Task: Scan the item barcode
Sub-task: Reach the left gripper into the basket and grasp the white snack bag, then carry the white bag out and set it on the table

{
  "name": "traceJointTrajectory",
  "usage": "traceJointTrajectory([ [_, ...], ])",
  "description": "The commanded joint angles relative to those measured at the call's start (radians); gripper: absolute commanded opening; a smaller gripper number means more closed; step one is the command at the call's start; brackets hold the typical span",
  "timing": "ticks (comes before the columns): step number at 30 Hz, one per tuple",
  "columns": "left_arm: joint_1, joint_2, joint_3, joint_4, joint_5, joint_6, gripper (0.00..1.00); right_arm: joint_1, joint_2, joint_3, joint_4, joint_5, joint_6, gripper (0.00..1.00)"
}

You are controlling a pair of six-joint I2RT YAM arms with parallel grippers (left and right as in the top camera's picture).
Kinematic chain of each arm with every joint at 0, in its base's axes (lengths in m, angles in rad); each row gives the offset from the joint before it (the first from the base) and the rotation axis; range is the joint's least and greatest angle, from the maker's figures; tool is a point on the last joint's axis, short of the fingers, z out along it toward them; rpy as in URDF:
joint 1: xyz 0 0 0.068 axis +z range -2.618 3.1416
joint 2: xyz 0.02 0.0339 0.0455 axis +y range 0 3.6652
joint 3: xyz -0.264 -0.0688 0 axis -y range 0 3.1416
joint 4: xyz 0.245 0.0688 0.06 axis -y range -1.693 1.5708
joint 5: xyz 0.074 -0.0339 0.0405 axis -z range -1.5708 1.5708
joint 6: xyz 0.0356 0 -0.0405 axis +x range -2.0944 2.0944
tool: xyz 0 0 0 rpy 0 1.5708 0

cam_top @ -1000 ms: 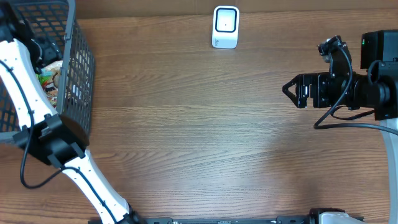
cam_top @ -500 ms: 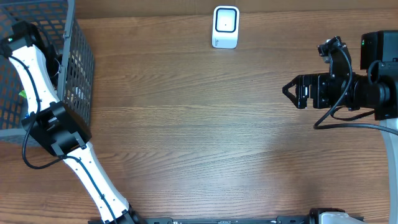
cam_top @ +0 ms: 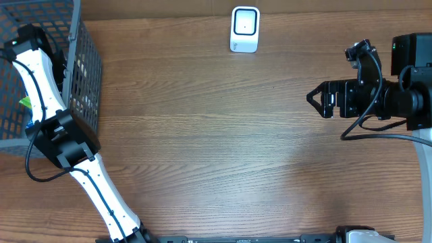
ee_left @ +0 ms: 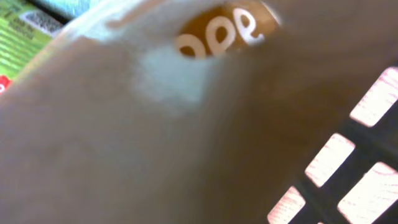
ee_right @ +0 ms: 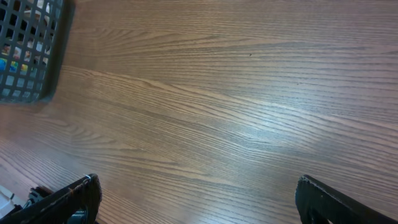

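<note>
While my left gripper [cam_top: 57, 64] is down in the wire basket [cam_top: 89, 67], righty just hangs

Left wrist cam is jammed up against a beige packet [ee_left: 155, 130] with a brown label, so that's about all it shows. Left gripper's clenched tight, but I can't tell if it's actually got the packet. My right gripper [cam_top: 316, 98] hangs wide open over the wooden table [cam_top: 223, 142], well apart from the white scanner [cam_top: 244, 29].

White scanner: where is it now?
Overhead view: the white scanner stands at the table's far edge, near the middle, between the wire basket and the right gripper.
</note>
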Motion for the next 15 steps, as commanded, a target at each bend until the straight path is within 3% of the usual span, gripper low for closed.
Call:
traceJointTrajectory([
  [1, -0.002, -0.04, 0.022, -0.027, -0.011, -0.048, 0.04, 0.002, -0.011, 0.027, 0.001, -0.007, 0.002, 1.0],
  [15, 0.002, -0.641, 0.03, -0.036, -0.053, -0.107, 0.04, 0.002, -0.012, 0.027, 0.015, -0.025, 0.002, 1.0],
])
